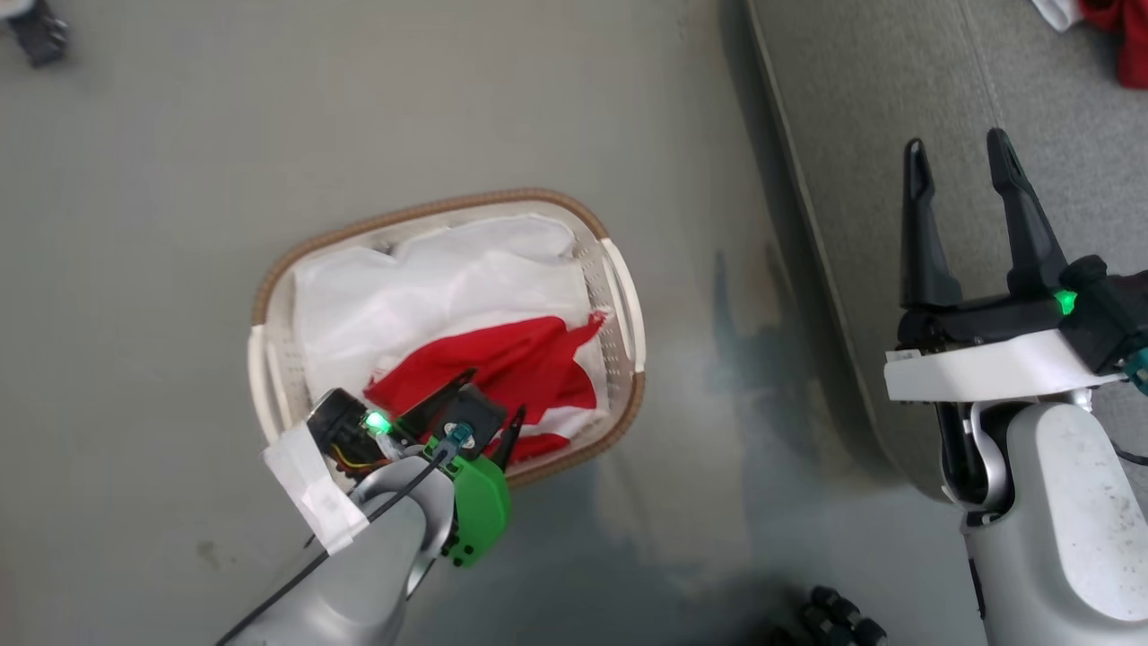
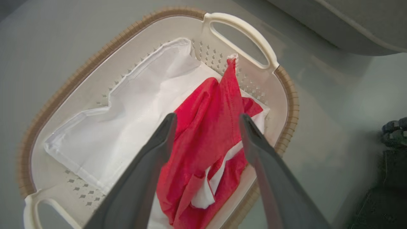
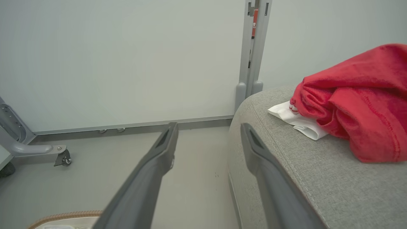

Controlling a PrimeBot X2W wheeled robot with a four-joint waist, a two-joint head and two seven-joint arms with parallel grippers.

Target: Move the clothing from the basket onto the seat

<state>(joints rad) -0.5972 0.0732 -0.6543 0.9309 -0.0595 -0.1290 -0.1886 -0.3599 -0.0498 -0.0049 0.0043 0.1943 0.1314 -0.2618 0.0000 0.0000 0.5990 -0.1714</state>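
Showing the oval white basket (image 1: pixel 430 208) (image 2: pixel 133 60) on the grey floor (image 1: pixel 179 269), near the grey seat (image 1: pixel 897 90) (image 3: pixel 302 165) but not touching it. A plain white liner (image 1: pixel 430 287) (image 2: pixel 127 127) covers the bottom of the basket. On the liner, in the half toward the robot, lies a crumpled red garment (image 1: pixel 511 359) (image 2: pixel 206 127) with a white stripe; one pointed corner reaches up the perforated wall below the handle on the seat side.

Left end effector (image 1: pixel 498 390) (image 2: pixel 208 116): released, its two dark fingers spread wide above the red garment, which appears between them in the left wrist view. Whether the fingertips touch the fabric cannot be told.

Right end effector (image 1: pixel 956 142) (image 3: pixel 209 125): released and empty, fingers apart, held over the rounded edge of the seat, well apart from the basket.

A second red garment (image 3: pixel 359 105) (image 1: pixel 1121 36) rests bunched on the seat cushion, with a folded white piece (image 3: pixel 295 119) showing at its edge.
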